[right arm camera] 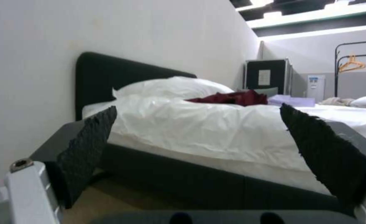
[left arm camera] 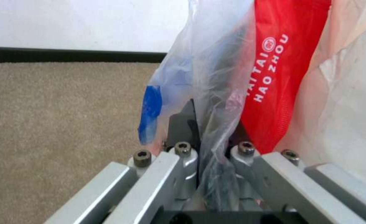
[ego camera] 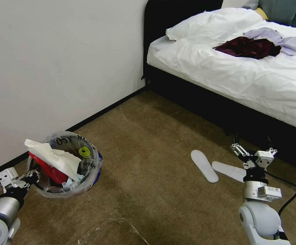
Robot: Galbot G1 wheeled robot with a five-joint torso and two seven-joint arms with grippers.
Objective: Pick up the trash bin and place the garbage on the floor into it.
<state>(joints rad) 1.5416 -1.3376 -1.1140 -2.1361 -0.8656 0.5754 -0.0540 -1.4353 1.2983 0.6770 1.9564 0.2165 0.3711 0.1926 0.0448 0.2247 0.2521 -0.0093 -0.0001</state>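
- The trash bin, clear-lined with a yellow smiley sticker, sits by the wall on the brown carpet, already stuffed with a red wrapper and white paper.
- The left gripper has its fingers pinched narrow on the bin's rim and bag liner.
- The right gripper hovers low near the bed, fingers spread wide with nothing between them, just beside two white insoles.
- I'd say the grip matters most: keep rim and liner clamped together and the bin level, or the piled paper may tip out.
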